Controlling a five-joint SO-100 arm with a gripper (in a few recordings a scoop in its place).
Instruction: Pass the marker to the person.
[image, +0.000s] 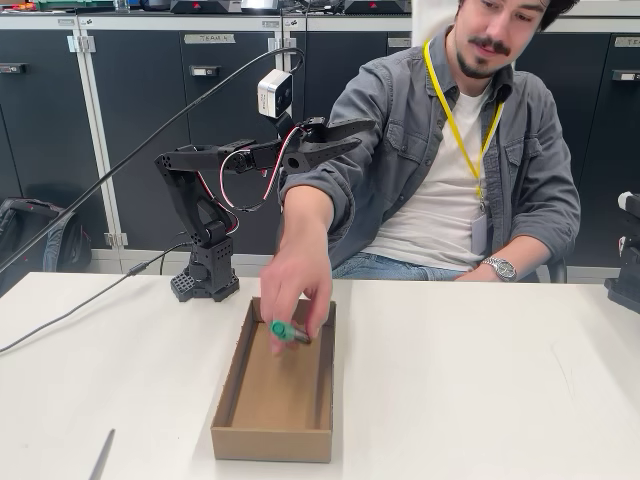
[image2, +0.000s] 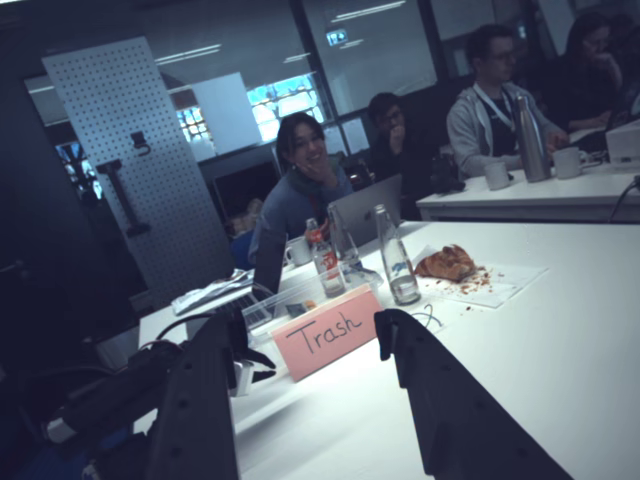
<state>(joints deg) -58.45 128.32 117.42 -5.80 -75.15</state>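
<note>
Marker (image: 289, 332) in person's (image: 470, 170) fingers (image: 300, 290), just over box (image: 275, 400) far end on tabletop (image: 480, 380); long axis roughly crosswise to box, green cap left. Robot hand (image: 345, 137) raised well above box, fingers apart, empty. Marker is held lower than hand.

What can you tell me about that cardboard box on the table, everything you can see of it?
The cardboard box is a shallow, open-topped tray of plain brown cardboard, longer than it is wide, with low upright walls and a flat floor. It sits flat on the white table in the fixed view, its long side running away from the camera toward the base of the black robot arm. The person's hand reaches down into its far end, holding the marker just above or on the floor.
</note>
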